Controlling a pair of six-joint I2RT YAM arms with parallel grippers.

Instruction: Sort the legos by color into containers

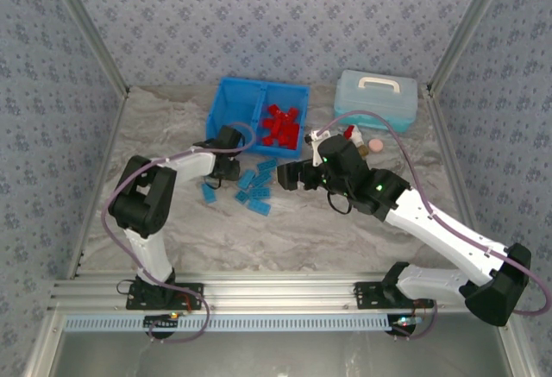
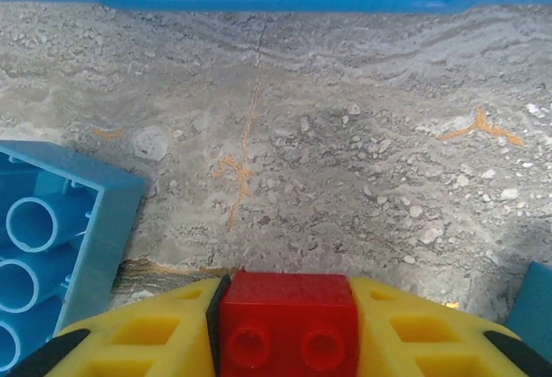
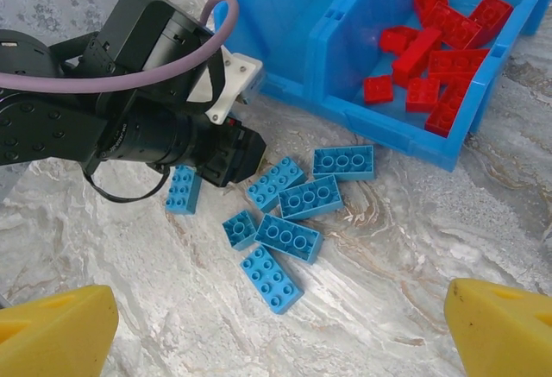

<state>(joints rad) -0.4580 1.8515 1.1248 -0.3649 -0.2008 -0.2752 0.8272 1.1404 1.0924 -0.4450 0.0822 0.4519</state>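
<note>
My left gripper [image 2: 287, 347] is clamped on a red lego [image 2: 287, 312]. Its yellow ribbed fingers [image 2: 147, 338] press both sides of the glossy, two-studded brick, low over the veined grey marble-patterned table [image 2: 345, 161]. The left wrist view gives this grip at close range. It also shows the hollow, tubed underside of an overturned light blue lego [image 2: 52, 230] and the bin's smooth near wall. My right gripper [image 3: 276, 325] hangs with its fingers wide apart, holding nothing. The right wrist view gives the wider layout instead. Flat light blue legos [image 3: 289, 213] lie in a loose cluster on the table just before the bright blue plastic bin [image 3: 392, 131]. Red legos [image 3: 435, 49] are heaped in its right compartment.
</note>
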